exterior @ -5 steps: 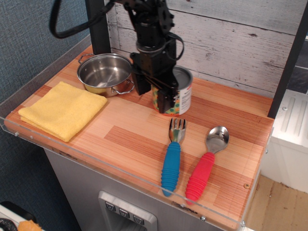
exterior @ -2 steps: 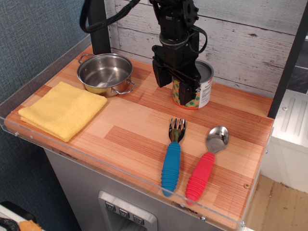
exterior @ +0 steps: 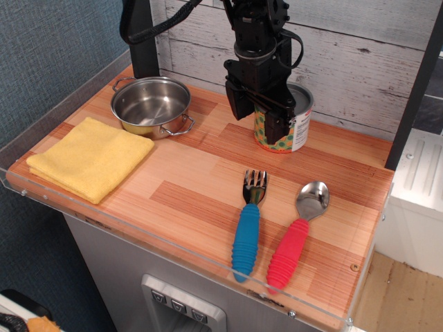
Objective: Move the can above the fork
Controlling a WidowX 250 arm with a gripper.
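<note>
The can [exterior: 297, 128], with a grey lid and a green-orange-yellow label with a white panel, stands on the wooden tabletop near the back wall. It is beyond and slightly right of the fork [exterior: 248, 225], which lies with its blue ribbed handle toward the front edge. My gripper [exterior: 257, 119] comes down from above, its black fingers open at the can's left part and hiding that side. The can's base looks at or just above the surface.
A steel pot with two handles [exterior: 151, 104] sits at the back left. A folded yellow cloth [exterior: 90, 158] lies at the front left. A red-handled spoon [exterior: 299, 232] lies right of the fork. A clear acrylic rim [exterior: 173, 238] edges the table; a plank wall stands behind.
My gripper has pushed the can to the right and toward the back wall, from beside the pot to beyond the fork. Fork, spoon, pot and cloth have not moved.
</note>
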